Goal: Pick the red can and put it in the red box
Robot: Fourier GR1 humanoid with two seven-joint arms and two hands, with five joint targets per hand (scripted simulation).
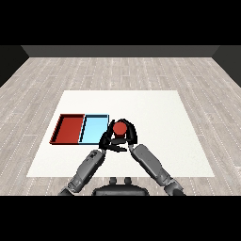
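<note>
- White table [155, 141], mostly bare right and far; trays sit left of centre.
- Red tray [68, 128] and light blue tray [94, 129] touching side by side; red is the farther-left one.
- Right hand [128, 136] curled round the red can [120, 128], just right of the blue tray.
- Left hand [104, 141] beside the can; fingers unclear, cannot tell.
- Risk: carrying left over the blue tray, can could clip the rims or land in blue; left hand crowds the path.
</note>
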